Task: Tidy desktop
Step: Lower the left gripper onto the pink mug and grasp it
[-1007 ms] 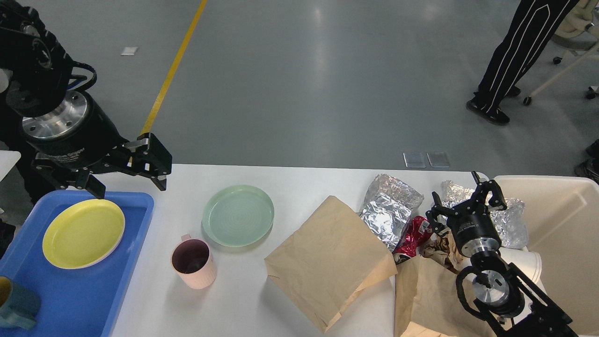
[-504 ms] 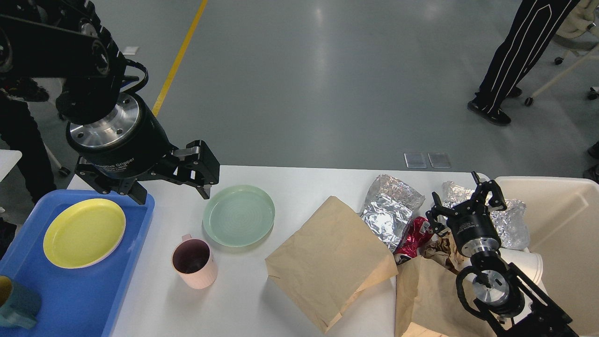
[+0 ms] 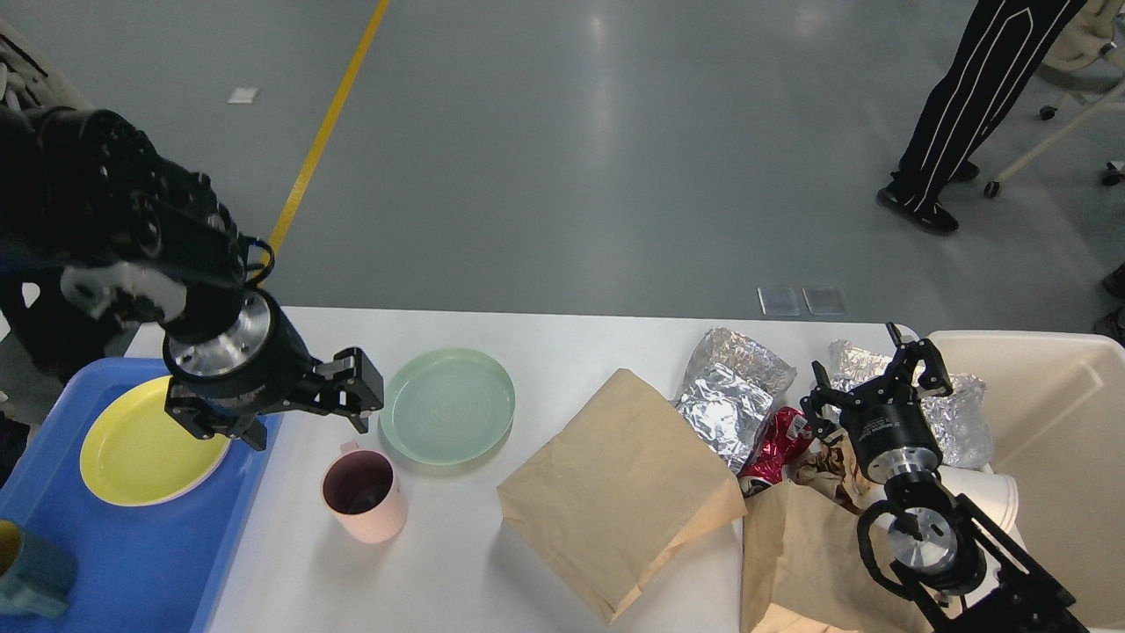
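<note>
Our left gripper (image 3: pixel 308 413) has dropped from above the tray toward the pink mug (image 3: pixel 363 494), fingers spread, empty; likely next pickup.

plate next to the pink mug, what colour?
Pale mint green plate, with faint concentric rings; head view.

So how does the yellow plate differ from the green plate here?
The yellow plate lies in the blue tray, while the green plate sits directly on the desktop. The yellow plate is partly covered by the left tool, which stands open above its edge; the green plate is in full view. The yellow plate also looks somewhat larger. Both are round, shallow, upright and empty.
</note>
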Controlling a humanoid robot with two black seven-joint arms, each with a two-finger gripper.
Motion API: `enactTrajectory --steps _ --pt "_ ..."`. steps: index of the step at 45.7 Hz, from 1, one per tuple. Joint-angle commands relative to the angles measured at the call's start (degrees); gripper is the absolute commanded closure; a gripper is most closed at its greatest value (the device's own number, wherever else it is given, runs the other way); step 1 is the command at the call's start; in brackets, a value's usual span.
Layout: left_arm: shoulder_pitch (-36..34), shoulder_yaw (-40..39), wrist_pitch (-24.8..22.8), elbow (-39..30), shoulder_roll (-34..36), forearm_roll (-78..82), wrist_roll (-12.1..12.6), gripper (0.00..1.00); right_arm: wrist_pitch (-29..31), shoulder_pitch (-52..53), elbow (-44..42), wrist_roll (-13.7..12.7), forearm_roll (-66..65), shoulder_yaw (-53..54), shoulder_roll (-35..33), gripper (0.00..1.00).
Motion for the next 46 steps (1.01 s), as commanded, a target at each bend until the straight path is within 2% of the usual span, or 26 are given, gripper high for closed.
enactTrajectory --steps 1,8,24,37,46 --pt "9.9 -0.6 8.2 2.6 2.4 0.1 0.0 0.06 0.0 0.0 0.0 0.1 0.0 0.0 0.0 0.0" --pt "20.1 -1.9 10.0 8.5 4.4 0.2 0.2 0.06 0.0 0.0 0.0 0.1 0.0 0.0 0.1 0.0" --pt "33.9 -4.9 10.1 19.6 7.3 -0.4 0.1 0.08 0.0 0.0 0.0 0.1 0.0 0.0 0.0 0.0" --pt "39.3 -8.5 10.5 25.6 6.5 -0.4 0.1 0.09 0.0 0.0 0.0 0.0 0.0 0.0 0.1 0.0" --pt "42.2 -9.8 13.5 27.5 6.0 -0.5 0.1 0.12 0.0 0.0 0.0 0.0 0.0 0.0 0.1 0.0"
